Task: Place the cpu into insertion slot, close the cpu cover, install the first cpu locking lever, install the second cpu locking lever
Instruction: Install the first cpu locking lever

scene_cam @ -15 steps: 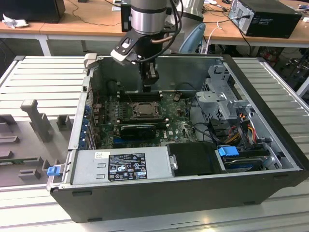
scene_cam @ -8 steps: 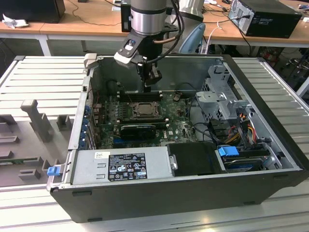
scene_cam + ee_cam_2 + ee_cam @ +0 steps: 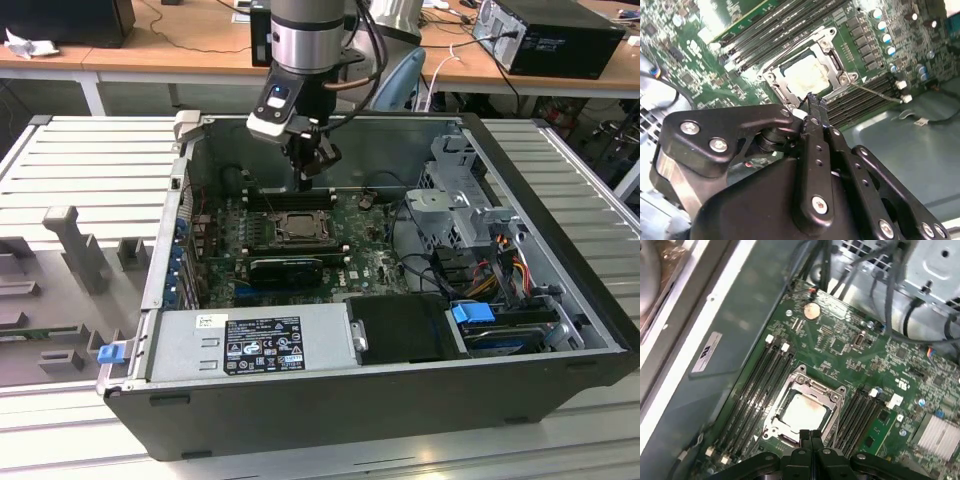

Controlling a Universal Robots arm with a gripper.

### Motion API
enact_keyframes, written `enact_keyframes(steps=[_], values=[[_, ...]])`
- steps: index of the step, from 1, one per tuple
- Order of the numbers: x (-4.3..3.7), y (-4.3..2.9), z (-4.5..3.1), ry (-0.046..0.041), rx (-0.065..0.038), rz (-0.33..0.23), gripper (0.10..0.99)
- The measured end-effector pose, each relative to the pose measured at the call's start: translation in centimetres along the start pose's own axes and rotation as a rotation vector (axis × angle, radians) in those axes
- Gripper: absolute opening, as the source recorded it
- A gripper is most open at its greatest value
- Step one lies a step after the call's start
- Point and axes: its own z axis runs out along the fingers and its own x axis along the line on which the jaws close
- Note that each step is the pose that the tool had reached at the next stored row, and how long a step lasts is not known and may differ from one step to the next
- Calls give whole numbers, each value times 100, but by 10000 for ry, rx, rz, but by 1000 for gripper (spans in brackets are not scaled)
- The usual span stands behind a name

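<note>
Wooden desks (image 3: 180, 45) strewn with cables are seen at the back, and in front of them a grey ribbed metal worktop (image 3: 60, 170) carries an open black computer case (image 3: 400, 400). Inside the case a green circuit board (image 3: 850, 340) is laid flat.

In the exterior view the black two-fingered end effector (image 3: 305, 180) is held low inside the case, just above the square, dark, metal-rimmed insertion slot (image 3: 297, 228). In both wrist views its fingertips (image 3: 810, 434) are pressed together, and nothing is seen between them.

The small flat square cpu with its silvery-grey top (image 3: 802, 410) is seated in the insertion slot. The thin square silvery cpu cover (image 3: 835, 392) is laid down over it, so that the chip is framed by the central window. Long narrow black memory slots (image 3: 755, 385) are ranged on either side of the socket.

In the second wrist view what appears to be a thin metal lever rod (image 3: 875, 91) is seen running out from the socket's corner across the memory slots; whether it is latched cannot be told.
</note>
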Motion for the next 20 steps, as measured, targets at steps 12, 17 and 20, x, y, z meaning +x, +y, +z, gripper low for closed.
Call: enact_keyframes(steps=[12,17,20], values=[[-3,5,0,37,-41,-2512,106],[-4,7,0,47,-53,-3230,106],[-4,7,1,55,-61,-3723,106]])
